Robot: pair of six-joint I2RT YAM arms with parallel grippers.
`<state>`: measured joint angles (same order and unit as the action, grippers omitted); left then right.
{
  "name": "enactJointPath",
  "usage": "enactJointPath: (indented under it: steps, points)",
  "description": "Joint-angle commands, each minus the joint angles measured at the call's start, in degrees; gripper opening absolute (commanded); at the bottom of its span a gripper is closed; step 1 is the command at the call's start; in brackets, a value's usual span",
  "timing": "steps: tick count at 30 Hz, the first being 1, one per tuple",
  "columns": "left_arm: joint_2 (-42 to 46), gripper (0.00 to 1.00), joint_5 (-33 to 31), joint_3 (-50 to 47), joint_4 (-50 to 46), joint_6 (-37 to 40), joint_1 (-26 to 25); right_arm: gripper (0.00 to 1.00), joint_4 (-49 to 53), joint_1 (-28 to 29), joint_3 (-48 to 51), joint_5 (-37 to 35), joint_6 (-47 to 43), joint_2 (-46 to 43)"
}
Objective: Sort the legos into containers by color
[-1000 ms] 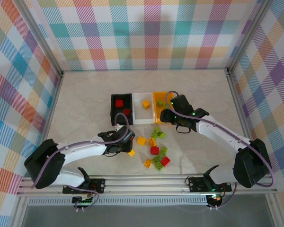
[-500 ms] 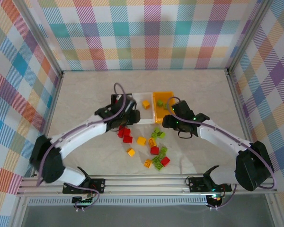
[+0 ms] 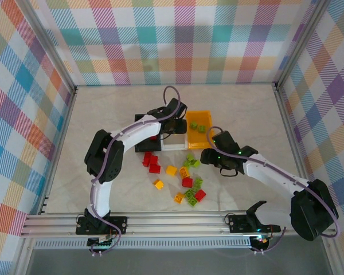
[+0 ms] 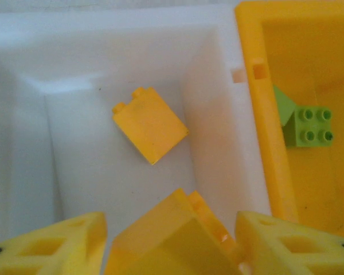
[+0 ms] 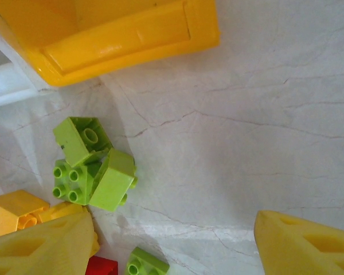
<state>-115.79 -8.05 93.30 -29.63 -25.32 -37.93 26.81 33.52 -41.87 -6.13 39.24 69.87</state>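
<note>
Top cam: we see the left claw out far over the white bin. The black bin is on its left and the orange-yellow bin on its right, all in one row. Two green bricks lie in the orange-yellow bin. The right claw hangs just near of that bin. Loose legos in red, yellow & green are scattered on the tabletop, near of the bins.

Left wrist cam: the left claw is opening to let go of a yellow brick btw both fingers above the white bin's floor. A second yellow brick lies flat on that floor. To the right, a lime brick sits in the orange-yellow bin.

Right wrist cam: the right claw is spread wide w/ nothing in it, bare tabletop btw its fingers. A green cluster of three touching bricks lies to the left, near of the orange-yellow bin's corner.
</note>
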Motion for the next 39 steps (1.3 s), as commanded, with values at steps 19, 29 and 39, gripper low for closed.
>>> enactJointPath:
  steps: [19, 29, 39]
  points:
    - [49.39, 1.0, -1.84, -41.48, 3.12, -10.37, -7.6, 0.7, -10.94, 5.55, -2.27, 2.27, 9.26, 12.11]
    - [64.37, 1.0, -5.42, -53.52, -1.97, -14.75, -7.58, 0.5, -16.07, 5.55, -2.34, 3.14, 13.88, 19.11]
    - [64.44, 1.0, -4.56, -54.12, -1.96, -14.16, -7.6, 0.27, -13.39, 5.59, 0.12, 0.72, 12.17, 12.1]
